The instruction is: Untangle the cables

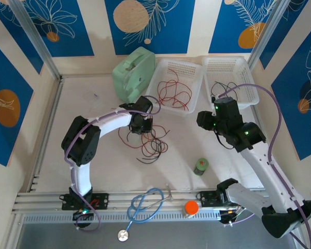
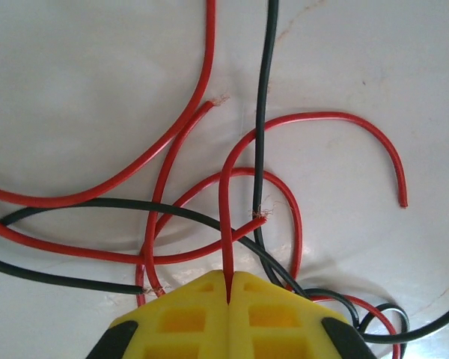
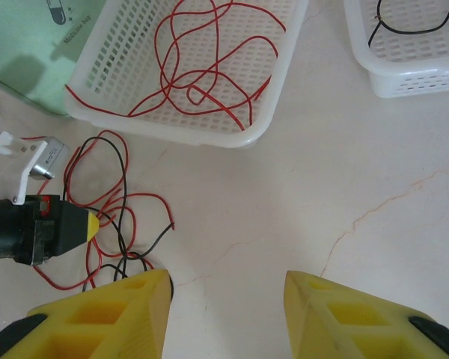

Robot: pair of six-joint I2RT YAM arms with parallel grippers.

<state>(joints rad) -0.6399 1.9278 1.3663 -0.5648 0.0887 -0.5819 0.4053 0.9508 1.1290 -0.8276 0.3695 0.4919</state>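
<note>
A tangle of red and black cables (image 1: 149, 143) lies on the table's middle. My left gripper (image 1: 141, 126) is down on it. In the left wrist view the yellow jaws (image 2: 229, 288) are shut on one red cable (image 2: 223, 196), which rises straight out of the seam. A black cable (image 2: 263, 112) crosses beside it. My right gripper (image 1: 203, 120) hovers to the right of the tangle. Its fingers (image 3: 228, 278) stand open over bare table with nothing between them. The left gripper's yellow tip (image 3: 90, 223) sits amid the tangle (image 3: 108, 202).
A white basket (image 1: 160, 78) holds loose red cable (image 3: 202, 71). A second basket (image 1: 249, 83) holds black cable (image 3: 404, 26). A green case (image 1: 132, 72) stands at the back. Near the front lie a blue stethoscope (image 1: 143, 206), a green bottle (image 1: 200, 166) and an orange cap (image 1: 191, 207).
</note>
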